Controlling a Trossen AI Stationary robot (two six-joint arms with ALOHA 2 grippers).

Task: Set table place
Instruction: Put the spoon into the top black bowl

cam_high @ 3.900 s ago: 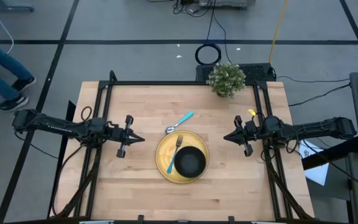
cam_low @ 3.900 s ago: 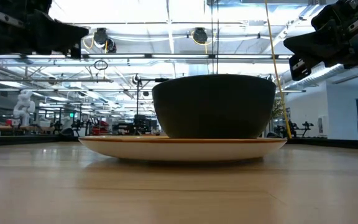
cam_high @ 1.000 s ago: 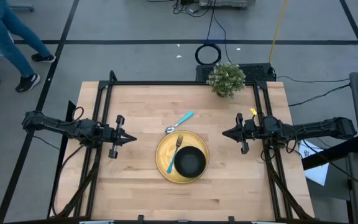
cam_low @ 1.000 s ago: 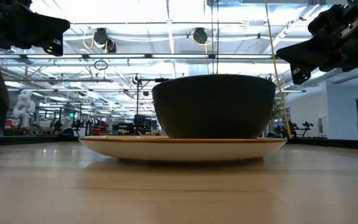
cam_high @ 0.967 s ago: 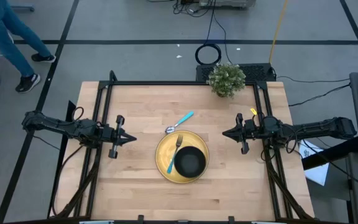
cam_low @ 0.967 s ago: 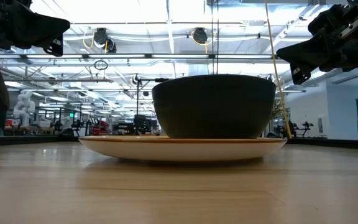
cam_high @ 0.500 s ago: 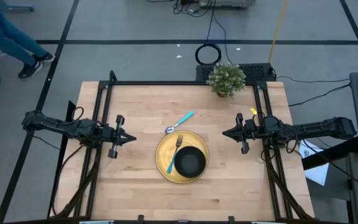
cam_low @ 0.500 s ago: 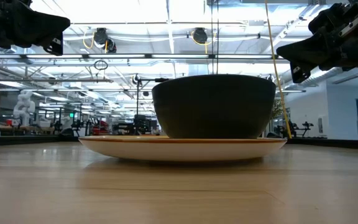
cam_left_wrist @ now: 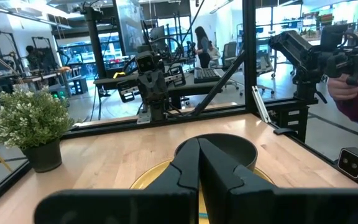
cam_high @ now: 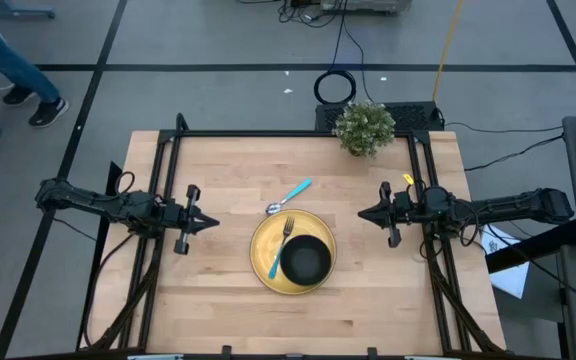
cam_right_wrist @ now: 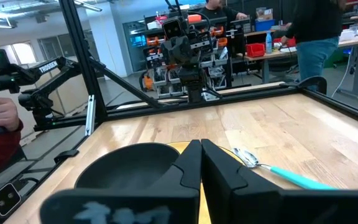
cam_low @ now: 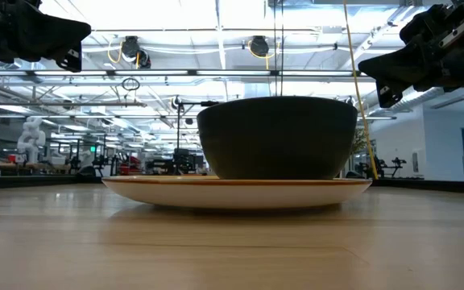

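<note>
I see the yellow plate [cam_high: 292, 252] lying flat a little toward the near edge of the table [cam_high: 228, 170], roughly midway between the two arms. A black bowl [cam_high: 308, 260] sits on the plate, offset toward the right arm's side. A fork with a blue handle [cam_high: 280, 248] lies on the plate just beside the bowl, on the left arm's side. A spoon with a blue handle [cam_high: 288, 197] lies on the wood just beyond the plate's far rim, near it but apart.

The high view gives me this layout and the cutlery. The low view shows the bowl [cam_low: 277, 137] standing upright on the plate [cam_low: 236, 192] in profile; the fork and spoon are hidden there. The right wrist view shows the spoon [cam_right_wrist: 272, 168] beside the bowl [cam_right_wrist: 129, 165]. The left wrist view shows a potted plant [cam_left_wrist: 31, 127] at the table's far corner, which the high view places at the far edge [cam_high: 364, 127].

The left gripper [cam_high: 208, 223] hangs over the table's left side, well apart from the plate, fingers pressed together and empty. The right gripper [cam_high: 364, 214] hangs over the right side, also well apart from the plate, fingers together and empty.

A person's legs [cam_high: 8, 75] show on the floor beyond the table's far left corner. A hand with a red sleeve [cam_left_wrist: 356, 93] shows in the left wrist view beside the table.
</note>
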